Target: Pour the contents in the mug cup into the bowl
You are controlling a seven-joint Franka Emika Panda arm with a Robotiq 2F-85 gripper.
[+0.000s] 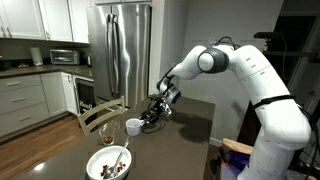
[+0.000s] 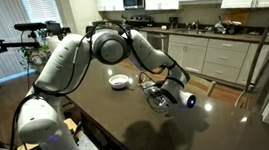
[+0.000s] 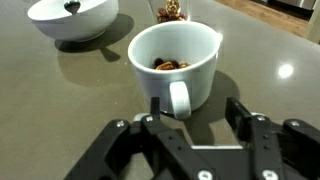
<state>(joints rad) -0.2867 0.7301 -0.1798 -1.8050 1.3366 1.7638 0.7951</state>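
The white mug cup (image 3: 175,55) stands upright on the dark table, its handle (image 3: 180,98) turned toward me. Dark brown and reddish contents (image 3: 168,65) lie in its bottom. My gripper (image 3: 197,112) is open and low over the table; the handle sits between its fingers, nearer the left one, and neither finger touches it. In an exterior view the gripper (image 1: 155,112) is just beside the mug (image 1: 133,126). The wider white bowl (image 3: 72,20) stands beyond the mug; in an exterior view (image 1: 108,163) it holds dark bits and a light utensil. It also shows in an exterior view (image 2: 120,81).
The dark table (image 1: 185,130) runs under everything. A wooden chair (image 1: 100,115) stands at its far edge. A small cluster of reddish bits (image 3: 172,10) shows just behind the mug. Kitchen cabinets and a steel fridge (image 1: 120,45) stand in the background.
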